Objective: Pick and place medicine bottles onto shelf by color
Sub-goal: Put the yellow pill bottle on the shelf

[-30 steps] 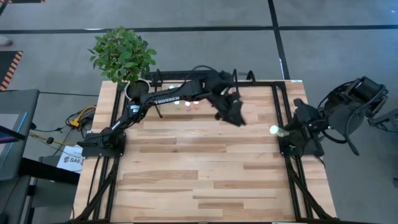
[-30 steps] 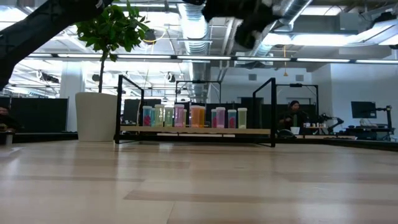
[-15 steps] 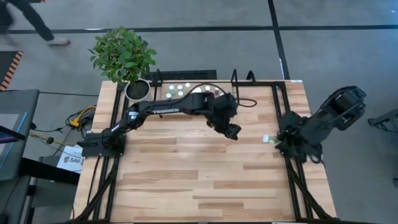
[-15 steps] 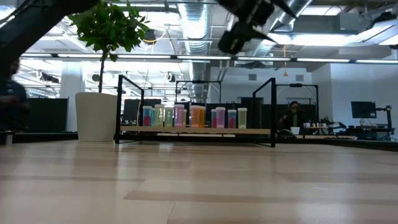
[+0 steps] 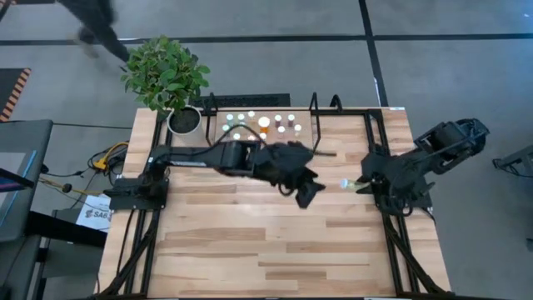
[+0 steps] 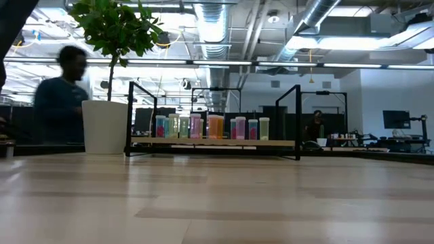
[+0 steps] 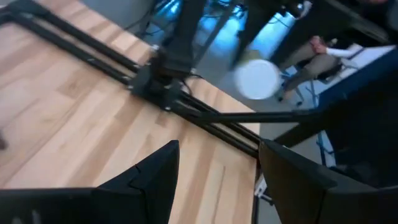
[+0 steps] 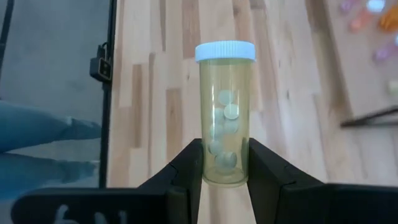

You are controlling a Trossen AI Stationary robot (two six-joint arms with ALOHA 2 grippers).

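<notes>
Pale wood of the worktop (image 5: 275, 242) fills the middle of the high view. From above, mostly white and pale blue-green caps of the medicine bottles (image 5: 264, 122) on the shelf (image 5: 218, 127) at the far edge, bodies partly hidden; left tool (image 5: 305, 194) blurred near mid-worktop, right tool (image 5: 358, 184) at the right edge with a pale-capped bottle (image 5: 346, 184) pointing inward.

Low view: only part of the left arm visible; coloured bottle bodies lined up on the shelf, a blurred person (image 6: 60, 102) behind.

Left wrist view: fingers (image 7: 155, 174) spread apart, nothing between; a white cap (image 7: 257, 79) beyond, smeared.

Right wrist view: tool clamped on the bottle's base, translucent yellowish body, pills inside.
</notes>
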